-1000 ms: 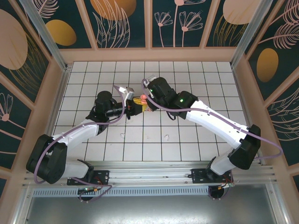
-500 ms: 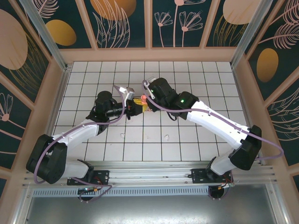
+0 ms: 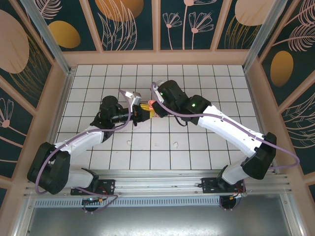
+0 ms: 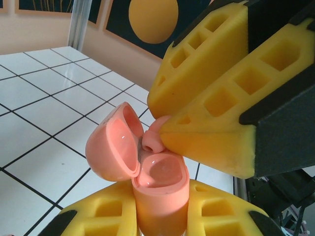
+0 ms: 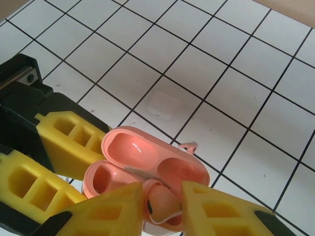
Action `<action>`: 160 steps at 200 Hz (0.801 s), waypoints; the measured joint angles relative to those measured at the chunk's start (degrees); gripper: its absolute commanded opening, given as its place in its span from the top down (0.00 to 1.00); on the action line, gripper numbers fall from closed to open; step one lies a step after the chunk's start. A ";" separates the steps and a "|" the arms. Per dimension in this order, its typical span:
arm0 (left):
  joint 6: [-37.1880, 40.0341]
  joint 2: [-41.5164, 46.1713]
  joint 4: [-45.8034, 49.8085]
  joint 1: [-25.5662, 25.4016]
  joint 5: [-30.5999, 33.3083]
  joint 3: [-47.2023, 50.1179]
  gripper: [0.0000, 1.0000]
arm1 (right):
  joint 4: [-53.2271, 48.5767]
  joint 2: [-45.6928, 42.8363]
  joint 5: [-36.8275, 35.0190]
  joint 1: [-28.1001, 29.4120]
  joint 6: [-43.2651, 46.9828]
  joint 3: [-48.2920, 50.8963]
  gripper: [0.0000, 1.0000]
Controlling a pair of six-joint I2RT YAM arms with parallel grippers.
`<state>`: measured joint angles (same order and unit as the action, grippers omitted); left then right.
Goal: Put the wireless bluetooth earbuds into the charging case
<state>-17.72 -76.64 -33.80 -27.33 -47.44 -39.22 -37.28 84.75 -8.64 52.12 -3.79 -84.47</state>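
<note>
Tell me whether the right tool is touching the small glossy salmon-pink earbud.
Touching. The right wrist view shows the right tool with its yellow foam fingers pressed against both sides of the small glossy salmon-pink earbud, no gap.

**Tiles, Panels and Rails Surrounding the Scene**

A white tiled tabletop [image 3: 197, 78] with dark grout lines is spreading across the enclosure. Dark wall panels [image 3: 128, 19], painted with pale leaves, flowers and orange discs, are standing around it in a peach-coloured frame [image 3: 157, 57]. Metal posts [image 3: 44, 34] are slanting up at the far corners. An aluminium rail [image 3: 157, 175] is running along the near edge.
</note>
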 measured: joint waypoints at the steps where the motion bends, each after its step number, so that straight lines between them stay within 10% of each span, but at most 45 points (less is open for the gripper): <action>1: 0.00 0.00 0.00 0.00 0.00 0.00 0.99 | -0.07 -0.02 0.04 0.00 -0.04 -0.04 0.73; 160: -0.61 2.69 -0.15 0.00 1.25 0.57 0.99 | -1.31 -0.13 5.73 -3.41 -5.49 -1.77 0.65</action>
<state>-18.33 -73.95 -33.95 -27.33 -46.19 -38.65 -38.59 84.62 -2.92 48.71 -9.28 -86.24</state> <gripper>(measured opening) 0.180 0.344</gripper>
